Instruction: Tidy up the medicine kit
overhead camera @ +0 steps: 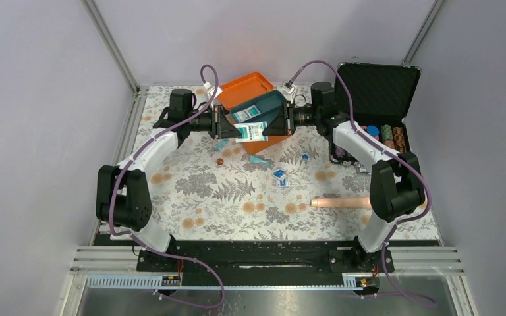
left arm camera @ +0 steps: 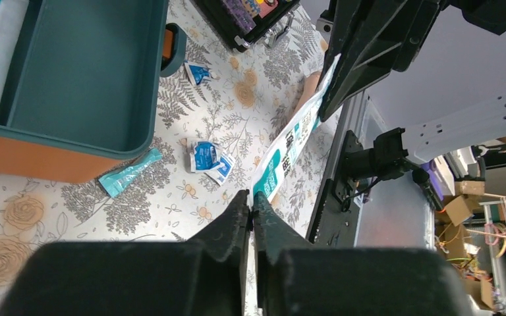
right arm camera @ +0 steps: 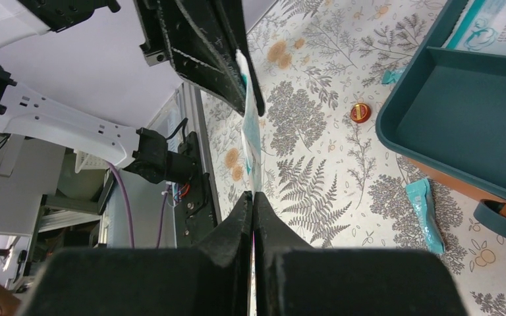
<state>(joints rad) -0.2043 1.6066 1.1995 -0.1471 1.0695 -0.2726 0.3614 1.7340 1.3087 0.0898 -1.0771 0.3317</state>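
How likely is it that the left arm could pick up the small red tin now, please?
Probably not: left claw and right claw are both shut on the packet, though the tin lies uncovered.

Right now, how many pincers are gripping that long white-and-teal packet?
2. The left pincer grips one end of the packet, the right pincer the other; both are shut on it.

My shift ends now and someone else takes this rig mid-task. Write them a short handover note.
Left gripper: shut on one end of the long packet. Right gripper: shut on its other end; it hangs stretched between them, off the table.
Done: orange box open, one flat packet lying in the teal tray.
Left: stow the long packet; small packets and a teal sachet lie loose on the table.
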